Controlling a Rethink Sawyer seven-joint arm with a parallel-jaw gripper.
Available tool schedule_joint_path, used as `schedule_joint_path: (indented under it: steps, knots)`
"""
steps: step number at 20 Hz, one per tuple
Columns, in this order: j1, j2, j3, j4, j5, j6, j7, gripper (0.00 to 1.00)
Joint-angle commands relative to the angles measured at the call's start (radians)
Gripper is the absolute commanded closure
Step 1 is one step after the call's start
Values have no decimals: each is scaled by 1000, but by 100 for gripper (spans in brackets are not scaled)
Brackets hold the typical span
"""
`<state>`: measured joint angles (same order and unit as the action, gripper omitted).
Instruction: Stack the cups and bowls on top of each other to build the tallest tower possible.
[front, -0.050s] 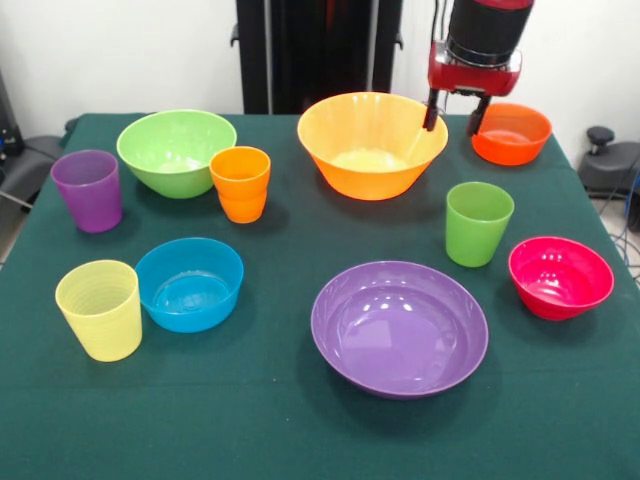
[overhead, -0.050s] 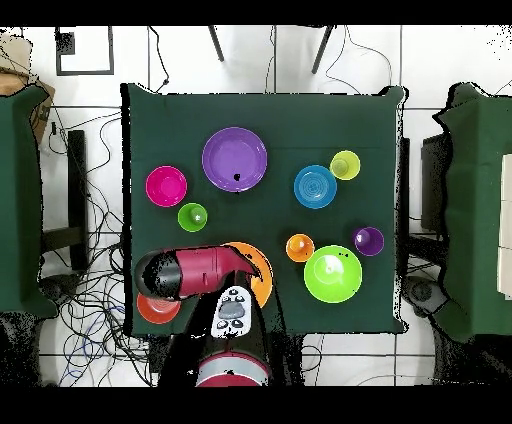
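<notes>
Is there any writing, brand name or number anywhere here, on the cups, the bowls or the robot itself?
None that can be read.
Cups and bowls: plain coloured plastic, no marks showing.
Gripper and arm: no lettering visible in either view.
Grey panel on the arm, overhead view: small dark spots, perhaps buttons, too small to read.

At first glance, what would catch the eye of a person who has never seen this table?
Ten bright plastic pieces lie scattered, none stacked, on the dark green table. The wide purple bowl sits nearest the front camera. At the far edge, the red and black gripper hangs open between the large orange-yellow bowl and the orange-red bowl.
</notes>
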<state>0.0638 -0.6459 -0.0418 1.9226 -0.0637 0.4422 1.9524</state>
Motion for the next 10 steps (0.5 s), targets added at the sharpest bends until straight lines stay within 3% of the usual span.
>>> schedule_joint_path:
  steps: [1,10]
  knots:
    - [52,86,6,-38,-6,-35,159,0]
    - [102,143,-62,-81,3,-9,162,0]
